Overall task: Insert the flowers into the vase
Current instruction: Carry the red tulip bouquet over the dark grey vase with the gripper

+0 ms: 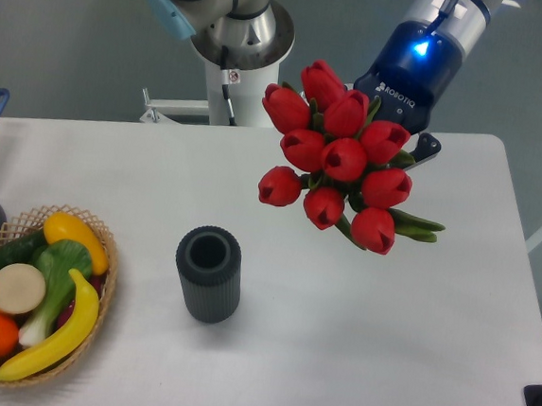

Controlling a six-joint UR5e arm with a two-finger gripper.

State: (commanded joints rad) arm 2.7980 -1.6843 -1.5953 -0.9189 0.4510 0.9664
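Bare table (356, 315) surrounds the vase (209, 274); only the basket (102, 288) stands near its left

The flowers (343, 159) look like shiny plastic, red and smooth, with light spots on them; the leaves are a duller green; the vase (209, 274) is dark grey and matt, with fine ribs down its side; the table (354, 343) is white, smooth and not shiny; the basket (104, 288) at the near left is woven and rough; the food in it looks like smooth plastic; the gripper (407, 115) has a glossy blue shell; the arm base (232, 19) is shiny metal.
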